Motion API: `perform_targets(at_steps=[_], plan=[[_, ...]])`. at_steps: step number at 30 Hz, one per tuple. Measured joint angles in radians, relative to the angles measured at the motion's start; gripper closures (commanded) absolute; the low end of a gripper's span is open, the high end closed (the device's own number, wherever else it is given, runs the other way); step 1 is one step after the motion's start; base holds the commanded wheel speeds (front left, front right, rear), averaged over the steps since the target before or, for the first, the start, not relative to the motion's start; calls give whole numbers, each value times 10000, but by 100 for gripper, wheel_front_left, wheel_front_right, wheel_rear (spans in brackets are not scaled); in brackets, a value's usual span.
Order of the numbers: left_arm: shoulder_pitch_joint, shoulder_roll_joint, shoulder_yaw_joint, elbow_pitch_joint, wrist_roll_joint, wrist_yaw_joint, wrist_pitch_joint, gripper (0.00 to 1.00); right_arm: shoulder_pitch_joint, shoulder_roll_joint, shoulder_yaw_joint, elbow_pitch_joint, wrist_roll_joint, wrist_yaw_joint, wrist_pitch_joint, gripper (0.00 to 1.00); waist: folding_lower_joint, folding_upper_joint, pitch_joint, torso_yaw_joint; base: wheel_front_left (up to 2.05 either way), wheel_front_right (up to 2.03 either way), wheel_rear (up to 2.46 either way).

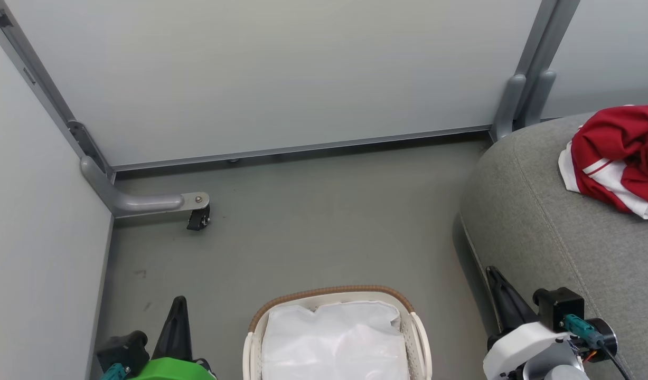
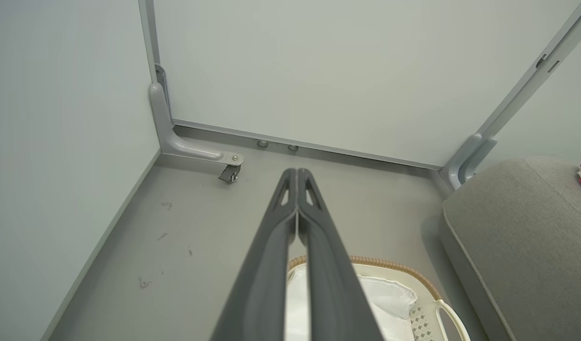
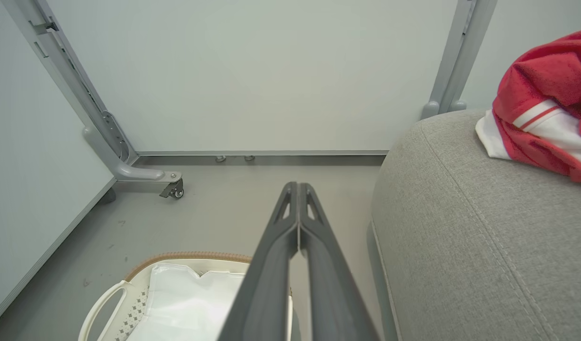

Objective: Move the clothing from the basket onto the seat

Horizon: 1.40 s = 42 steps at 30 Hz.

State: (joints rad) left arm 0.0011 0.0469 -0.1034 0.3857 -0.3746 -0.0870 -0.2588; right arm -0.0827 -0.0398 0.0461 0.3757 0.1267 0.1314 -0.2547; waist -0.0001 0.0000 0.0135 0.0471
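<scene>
from the head, we see the red clothing (image 1: 617,155) heaped on the grey-green seat (image 1: 535,221), well apart from the basket (image 1: 331,292), whose visible part holds just its white liner (image 1: 334,343). our left gripper (image 1: 179,303) and right gripper (image 1: 492,274) flank the basket.

along the left wrist, the fingers press together on nothing. along the right wrist it's the same: tips meet with nothing between them.

the job looks done to us. the risk we judge is the loose bundle sliding off the rounded cushion, or a right-arm swing snagging it.
</scene>
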Motion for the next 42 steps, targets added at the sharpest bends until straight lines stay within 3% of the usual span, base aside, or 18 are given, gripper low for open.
perform_targets(at_steps=[20, 42], plan=[[-31, -4, 516, -290, -3139, -73, 957, 100, 17, -4, -384, -268, 3749, -2, 932, 100, 0, 0, -17, -76, 0, 0, 0], [-321, -2, 1016, -614, -5831, -184, 1776, 100, -1, -13, -732, -571, 7014, -2, 1728, 100, 0, 0, -35, -158, 0, 0, 0]])
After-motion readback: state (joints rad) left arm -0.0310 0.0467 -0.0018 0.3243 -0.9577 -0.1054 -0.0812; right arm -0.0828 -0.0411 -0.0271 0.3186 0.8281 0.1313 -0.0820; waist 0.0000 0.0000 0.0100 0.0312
